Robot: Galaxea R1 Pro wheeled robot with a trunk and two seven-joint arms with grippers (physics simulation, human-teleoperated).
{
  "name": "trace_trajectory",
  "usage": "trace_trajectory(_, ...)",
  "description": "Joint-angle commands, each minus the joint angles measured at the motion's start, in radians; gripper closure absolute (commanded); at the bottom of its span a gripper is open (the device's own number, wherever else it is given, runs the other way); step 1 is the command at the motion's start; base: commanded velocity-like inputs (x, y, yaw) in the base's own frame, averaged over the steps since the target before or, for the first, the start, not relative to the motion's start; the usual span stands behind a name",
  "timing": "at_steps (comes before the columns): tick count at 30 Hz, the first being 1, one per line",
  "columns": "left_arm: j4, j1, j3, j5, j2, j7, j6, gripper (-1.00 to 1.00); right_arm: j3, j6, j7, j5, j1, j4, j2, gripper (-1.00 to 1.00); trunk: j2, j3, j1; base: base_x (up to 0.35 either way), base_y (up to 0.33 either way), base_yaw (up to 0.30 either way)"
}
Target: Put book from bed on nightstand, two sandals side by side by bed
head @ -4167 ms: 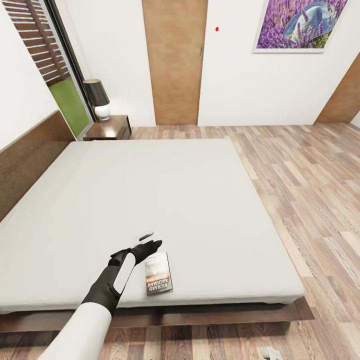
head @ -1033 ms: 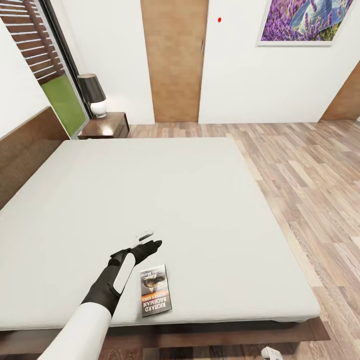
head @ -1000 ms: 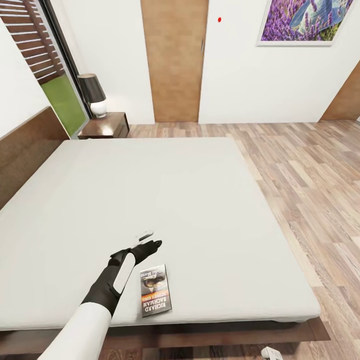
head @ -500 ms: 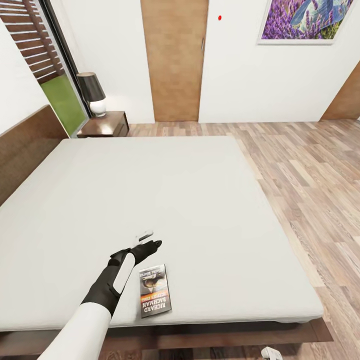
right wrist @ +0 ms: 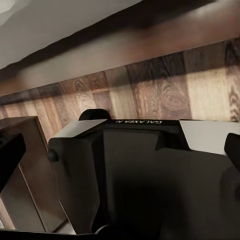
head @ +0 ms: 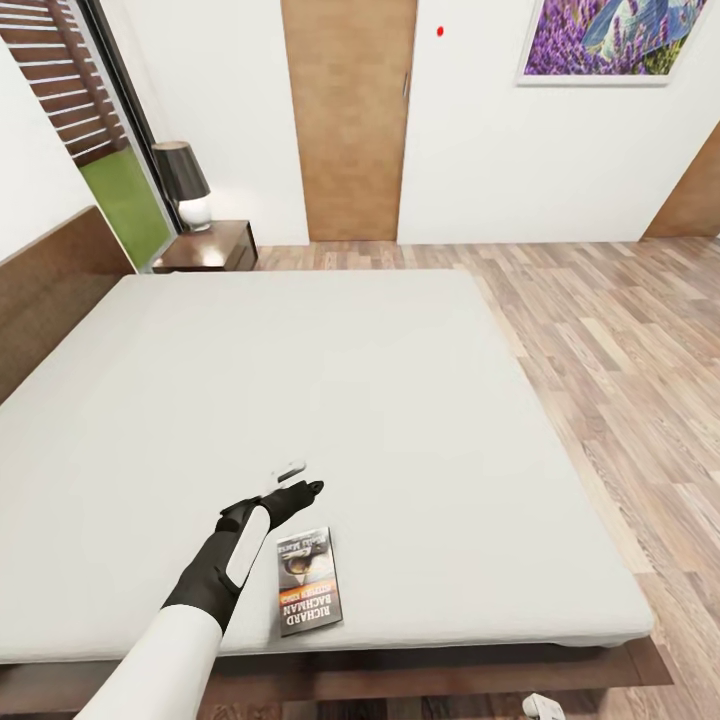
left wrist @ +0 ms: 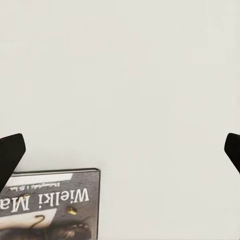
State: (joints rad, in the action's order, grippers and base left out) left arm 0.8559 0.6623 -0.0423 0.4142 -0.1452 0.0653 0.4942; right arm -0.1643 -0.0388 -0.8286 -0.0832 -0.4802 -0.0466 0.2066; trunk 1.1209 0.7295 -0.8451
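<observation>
Currently the book (head: 308, 581), grey-white with an orange band, lies flat on the bed (head: 400, 420) at 6 o'clock; left gripper (head: 297, 483) fingers spread; right gripper (right wrist: 120, 150) fingers likewise spread.

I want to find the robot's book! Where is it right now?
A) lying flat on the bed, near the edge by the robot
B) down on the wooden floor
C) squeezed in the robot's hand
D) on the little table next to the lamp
A. The book lies flat on the grey mattress of the bed, just beside the left gripper, which is open and not holding it.
</observation>
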Motion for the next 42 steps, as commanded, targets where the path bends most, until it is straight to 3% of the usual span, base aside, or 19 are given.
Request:
trace_trajectory(1, 0.002, 0.000, -0.002, 0.011, -0.001, 0.007, 0.006, -1.00, -0.001, -0.004, -0.004, -0.009, -0.001, -0.004, 0.000, -1.00, 0.008, 0.004, -0.004, 0.000, 0.000, 0.000)
trace_trajectory(42, 0.002, 0.000, -0.002, 0.011, -0.001, 0.007, 0.006, -1.00, -0.001, -0.004, -0.004, -0.009, -0.001, -0.004, -0.001, -1.00, 0.295, 0.132, -0.161, 0.000, 0.000, 0.000)
